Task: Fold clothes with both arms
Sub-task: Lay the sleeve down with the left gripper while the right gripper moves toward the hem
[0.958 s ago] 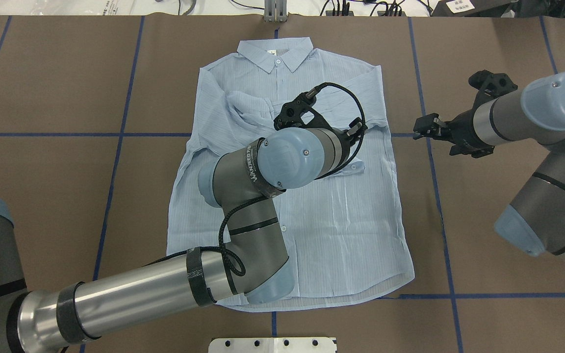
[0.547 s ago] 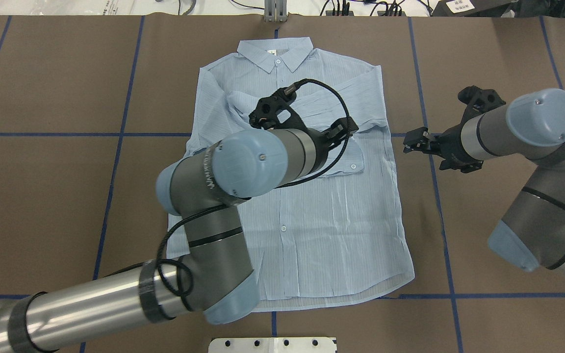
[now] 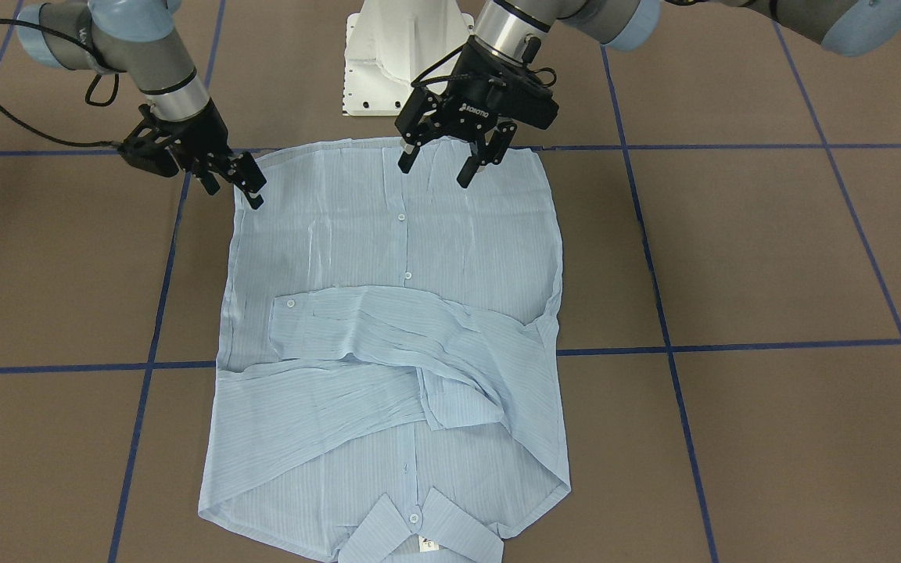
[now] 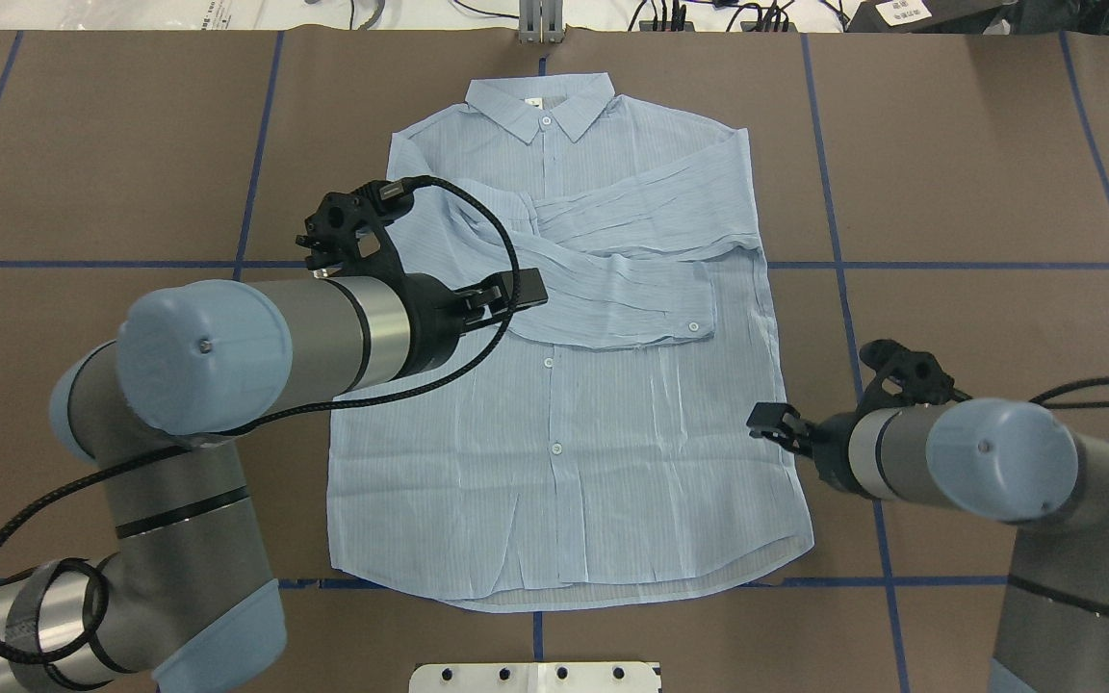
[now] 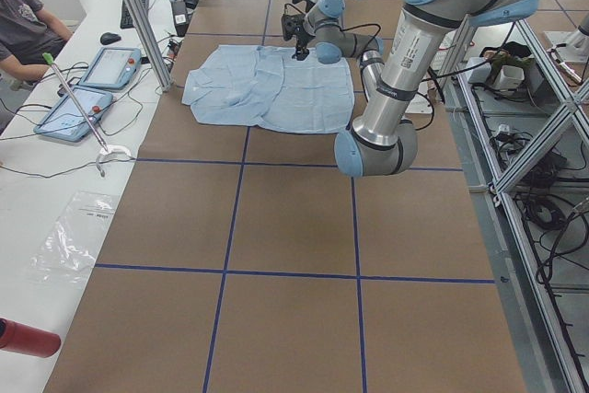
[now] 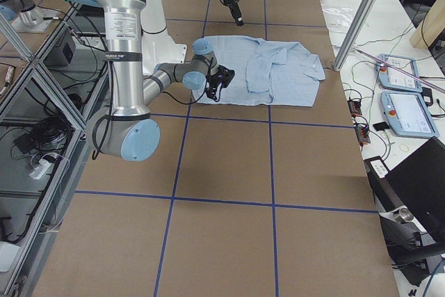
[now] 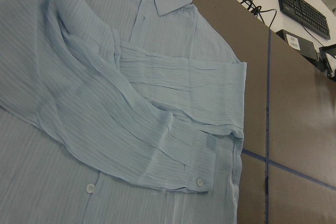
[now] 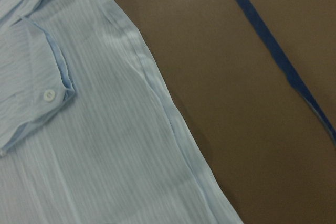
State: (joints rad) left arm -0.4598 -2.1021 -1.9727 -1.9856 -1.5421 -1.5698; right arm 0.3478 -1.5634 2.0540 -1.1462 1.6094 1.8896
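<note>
Shirt (image 4: 612, 452) flat, front up, mid-table (image 4: 997, 192), hem at 6 o'clock nearest robot.
Right gripper (image 3: 234, 195) at shirt's 4 o'clock side edge: fingers apart, empty, contact unclear. Probably lining up edge pinch.
Left gripper (image 3: 435, 173) hovers 10 o'clock of shirt centre: spread wide, holding nothing.
Sleeves (image 4: 612, 279) crossed over chest, squaring body for folding.
Collar (image 4: 540, 101) at 12.

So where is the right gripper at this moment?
In the overhead view, the right gripper is right of centre, at the shirt's right side edge, nearer the robot than the folded-over sleeve cuff.
</note>
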